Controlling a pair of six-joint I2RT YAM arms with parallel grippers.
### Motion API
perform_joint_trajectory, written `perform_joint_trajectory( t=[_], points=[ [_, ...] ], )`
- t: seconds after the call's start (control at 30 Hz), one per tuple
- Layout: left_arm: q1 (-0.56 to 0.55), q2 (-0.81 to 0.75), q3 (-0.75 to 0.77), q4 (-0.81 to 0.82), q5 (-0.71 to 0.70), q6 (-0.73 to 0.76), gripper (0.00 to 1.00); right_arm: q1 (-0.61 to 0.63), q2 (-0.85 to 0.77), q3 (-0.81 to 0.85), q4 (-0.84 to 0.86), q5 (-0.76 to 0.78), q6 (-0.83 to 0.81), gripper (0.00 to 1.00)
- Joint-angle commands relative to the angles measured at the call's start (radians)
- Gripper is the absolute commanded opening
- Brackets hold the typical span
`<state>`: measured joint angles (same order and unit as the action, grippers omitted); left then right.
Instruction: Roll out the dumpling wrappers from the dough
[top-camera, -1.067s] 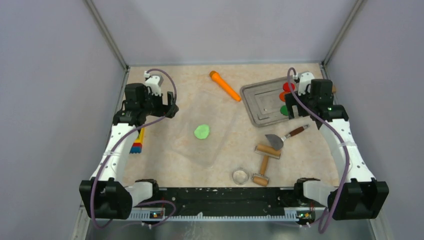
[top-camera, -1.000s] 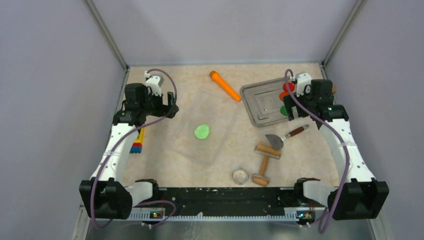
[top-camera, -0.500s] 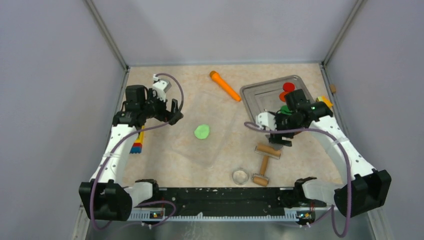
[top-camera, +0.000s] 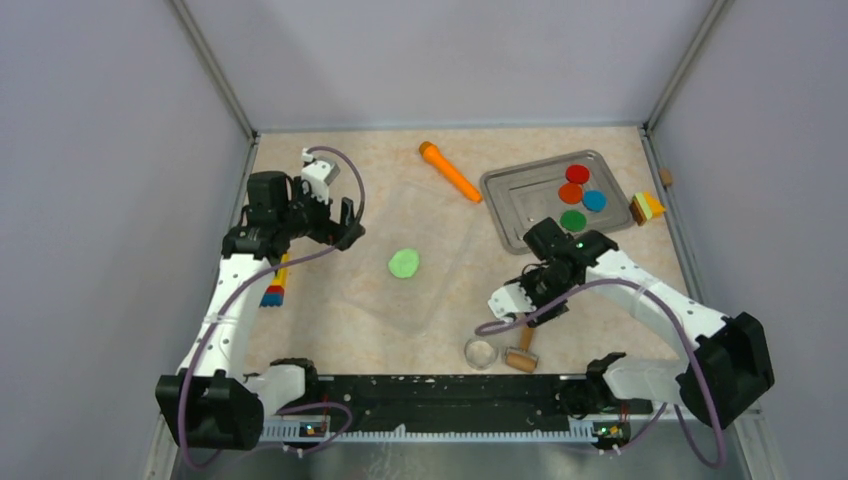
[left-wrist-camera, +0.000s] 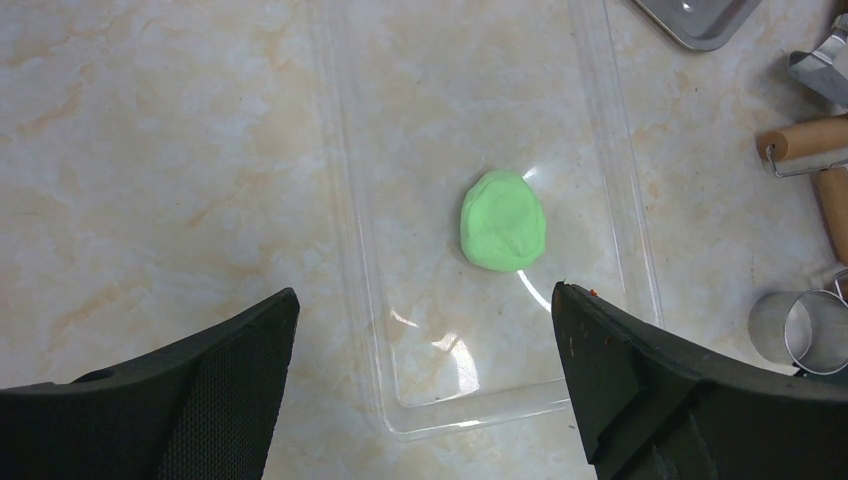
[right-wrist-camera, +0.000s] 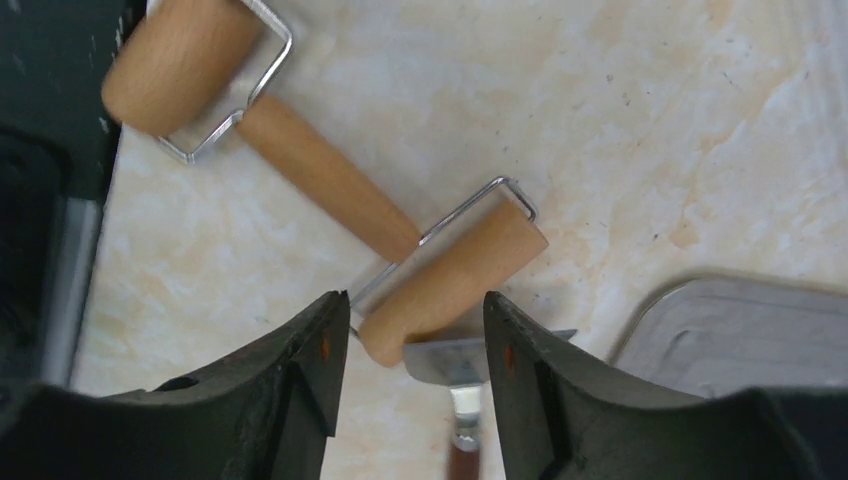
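1. The left gripper (left-wrist-camera: 425, 295) hangs spread wide above the clear tray (left-wrist-camera: 345, 230).
2. The dough (left-wrist-camera: 503, 220), an oval blob, lies in that tray just ahead of the left gripper, right of centre between its fingers, with its long axis pointing away from it.
3. The right gripper (right-wrist-camera: 415, 305) stands half-spread, hovering above a wooden roller (right-wrist-camera: 455, 275).

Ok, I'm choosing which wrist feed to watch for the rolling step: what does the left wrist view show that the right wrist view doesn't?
Only left wrist: the light lime-green oval dough blob lying on the clear plastic tray, a round metal cutter ring, and the open left gripper.
Only right wrist: the right gripper, jaws above one drum of the double-ended wooden roller.
Both: that roller, a corner of the silver metal tray, the beige marbled tabletop.
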<state>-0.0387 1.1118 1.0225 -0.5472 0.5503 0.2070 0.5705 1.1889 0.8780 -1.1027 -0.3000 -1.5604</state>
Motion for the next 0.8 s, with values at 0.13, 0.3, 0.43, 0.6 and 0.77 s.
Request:
perform_joint_trajectory(
  t=[0.13,0.3,0.43,0.6,0.77],
  points=[
    [-0.001,-0.019,0.040,0.018,-0.135,-0.076,0.99,0.045,0.198,0.317,0.185,0.037,1.230,0.58],
    [-0.001,-0.009,0.043,0.020,-0.168,-0.072,0.99,0.042,0.155,0.269,0.200,0.171,1.689,0.59],
    [-0.001,0.019,0.049,-0.019,-0.185,-0.046,0.99,0.032,0.171,0.237,0.128,0.228,1.919,0.58],
    [-0.002,0.066,0.042,-0.032,-0.225,-0.080,0.99,0.032,0.229,0.153,0.078,0.243,2.099,0.50],
    [-0.001,0.106,0.048,-0.019,-0.200,-0.091,0.99,0.029,0.265,0.099,0.045,0.265,2.169,0.41]
  ],
)
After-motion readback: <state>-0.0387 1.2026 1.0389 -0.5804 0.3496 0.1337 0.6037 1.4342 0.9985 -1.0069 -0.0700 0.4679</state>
